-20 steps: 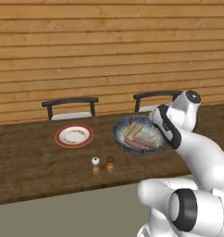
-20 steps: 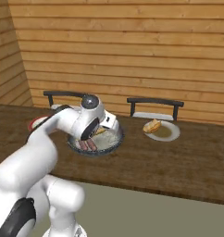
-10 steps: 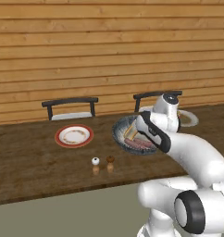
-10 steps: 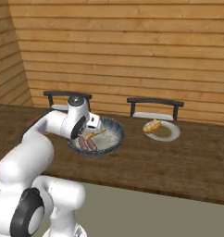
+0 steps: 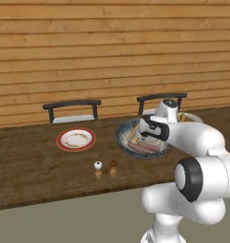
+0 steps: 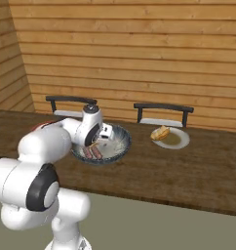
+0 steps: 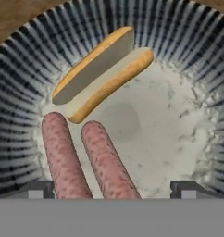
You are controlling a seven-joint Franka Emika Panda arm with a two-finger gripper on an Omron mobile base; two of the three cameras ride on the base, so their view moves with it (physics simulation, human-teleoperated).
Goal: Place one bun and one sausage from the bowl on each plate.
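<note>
Now | bowl [image 7: 197, 55]: bun [image 7: 102, 71], two sausages [image 7: 81, 162] | pale plate [image 6: 178, 140]: bun [image 6: 160, 133]

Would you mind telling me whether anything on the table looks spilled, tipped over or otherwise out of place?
Nothing stands out. The bowl sits upright holding one bun and two sausages, the pale plate has a bun on it, and the red-rimmed plate lies flat with no food on it.

Wooden table [image 5: 31, 161]: bowl [image 5: 122, 134], two plates, shakers.
</note>
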